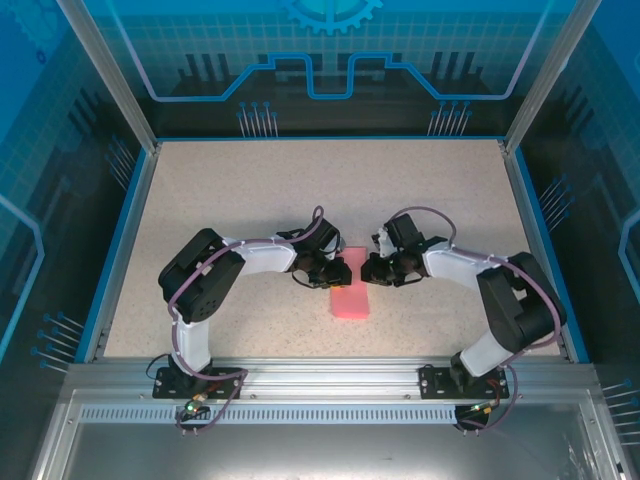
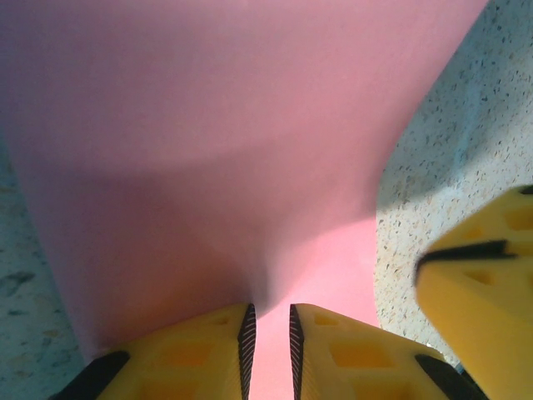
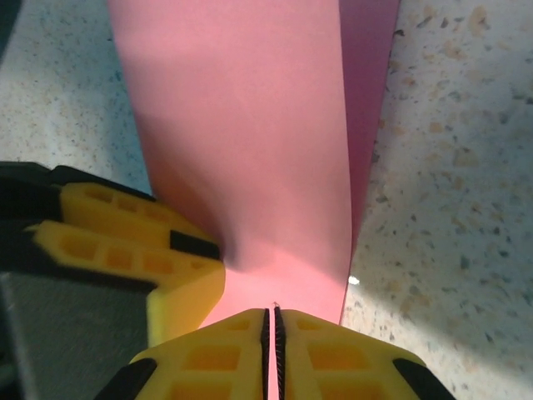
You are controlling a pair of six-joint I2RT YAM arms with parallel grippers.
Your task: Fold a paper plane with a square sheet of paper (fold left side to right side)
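Locate the sheet of paper at the centre of the counter. It lies as a narrow pink rectangle, its long axis running near to far. The left gripper and the right gripper face each other over its middle, close together. The left jaws stand almost closed, over the paper. The right jaws are almost together above the paper.

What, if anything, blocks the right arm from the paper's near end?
Likely yes: nothing lies beside the square sheet of paper, but the right fingers, almost shut over its middle, must move nearer.
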